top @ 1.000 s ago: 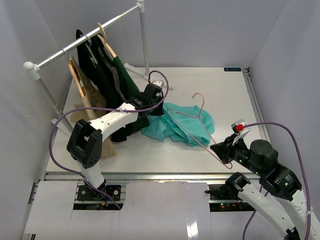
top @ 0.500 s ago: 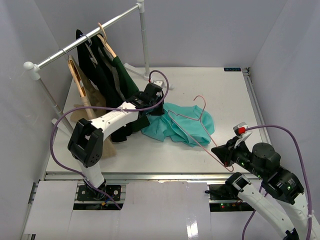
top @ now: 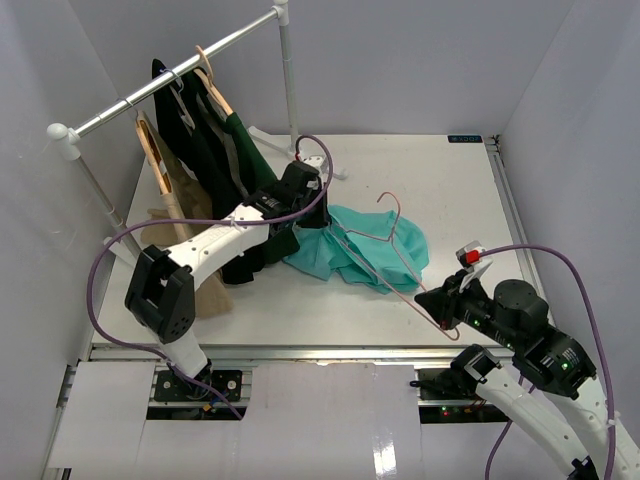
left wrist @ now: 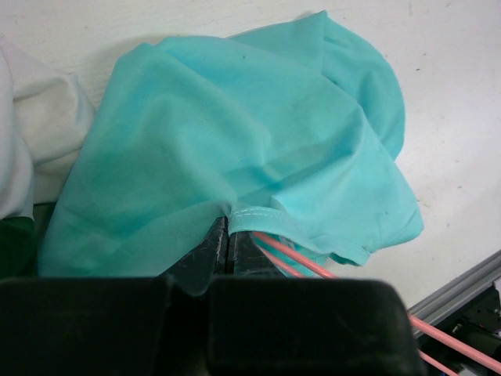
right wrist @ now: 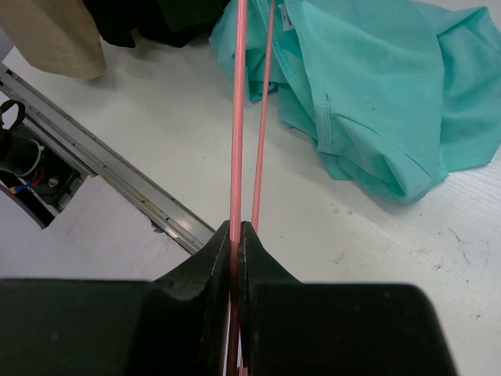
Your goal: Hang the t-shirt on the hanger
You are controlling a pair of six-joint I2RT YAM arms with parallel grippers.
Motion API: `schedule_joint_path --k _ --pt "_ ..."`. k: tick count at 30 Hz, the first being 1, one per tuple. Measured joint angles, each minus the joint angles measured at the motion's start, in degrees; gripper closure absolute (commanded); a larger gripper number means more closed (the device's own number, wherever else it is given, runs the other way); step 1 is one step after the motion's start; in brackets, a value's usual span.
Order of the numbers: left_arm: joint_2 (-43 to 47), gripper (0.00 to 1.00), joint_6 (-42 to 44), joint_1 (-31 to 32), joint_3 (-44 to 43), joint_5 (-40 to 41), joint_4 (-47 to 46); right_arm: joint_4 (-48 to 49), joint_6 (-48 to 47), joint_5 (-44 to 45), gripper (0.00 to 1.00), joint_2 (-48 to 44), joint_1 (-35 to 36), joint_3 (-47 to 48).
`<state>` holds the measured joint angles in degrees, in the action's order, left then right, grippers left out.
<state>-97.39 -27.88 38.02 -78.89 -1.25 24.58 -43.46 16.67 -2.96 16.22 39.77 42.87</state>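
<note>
The teal t-shirt (top: pixel 370 250) lies crumpled on the white table's middle; it also fills the left wrist view (left wrist: pixel 235 149) and shows in the right wrist view (right wrist: pixel 376 94). My left gripper (top: pixel 303 215) is shut on the t-shirt's hem at its left edge (left wrist: pixel 227 227). The pink wire hanger (top: pixel 385 240) slants over the shirt, hook up at the back. My right gripper (top: pixel 445 303) is shut on the hanger's near corner; its wire (right wrist: pixel 236 117) runs from between my jaws towards the shirt. The hanger's wire (left wrist: pixel 313 262) passes under the hem beside my left fingers.
A clothes rail (top: pixel 170 80) stands at the back left with wooden hangers, a dark green garment (top: pixel 240 150) and a tan garment (top: pixel 175 215). The table's front rail (right wrist: pixel 102 157) is close below the hanger. Purple cables loop from both arms.
My right gripper has barely moved the hanger, so its hook still stands about where it was over the shirt. My left gripper has moved a little back, still holding the hem.
</note>
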Motion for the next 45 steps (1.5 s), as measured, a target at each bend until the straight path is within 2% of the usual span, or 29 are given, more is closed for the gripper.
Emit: schedule_joint_path --k 7,17,24,30,32,35,36,37,40,45 --pt "3.92 1.00 0.36 0.00 0.00 -3.51 0.29 2.45 0.07 -0.75 0.92 0.02 -0.01 -1.13" --pt "7.38 1.00 2.60 -0.05 -0.30 -18.87 -0.20 11.42 -0.39 -3.67 0.92 3.57 0.00 -5.13" --pt "11.51 1.00 1.59 0.92 -3.00 -30.38 -3.01 22.21 -0.01 -3.66 0.92 4.10 -0.02 -9.32" --pt "12.88 0.99 0.16 3.22 -4.11 -37.24 -5.77 35.10 2.00 -3.78 0.92 4.32 -0.02 -17.01" --pt "12.86 0.86 0.01 3.47 -4.07 -38.24 -5.57 38.53 2.84 -4.28 0.92 4.95 0.00 -18.60" --pt "13.52 0.53 0.38 3.52 -4.03 -38.39 -4.27 45.20 3.81 -6.11 0.92 5.83 0.00 -20.74" --pt "14.01 0.44 0.76 3.48 -4.02 -38.27 -3.51 47.87 4.04 -6.72 0.92 5.68 -0.01 -21.76" --pt "14.62 0.39 1.30 3.43 -4.02 -38.08 -2.64 50.85 4.22 -7.33 0.92 5.30 -0.02 -22.99" --pt "17.70 0.33 3.24 3.47 -4.08 -36.85 1.22 58.53 4.50 -8.84 0.92 2.75 0.00 -27.63" --pt "23.66 0.32 8.52 3.56 -5.35 -29.54 9.19 67.53 4.61 -10.96 0.92 -2.07 0.00 -32.42"
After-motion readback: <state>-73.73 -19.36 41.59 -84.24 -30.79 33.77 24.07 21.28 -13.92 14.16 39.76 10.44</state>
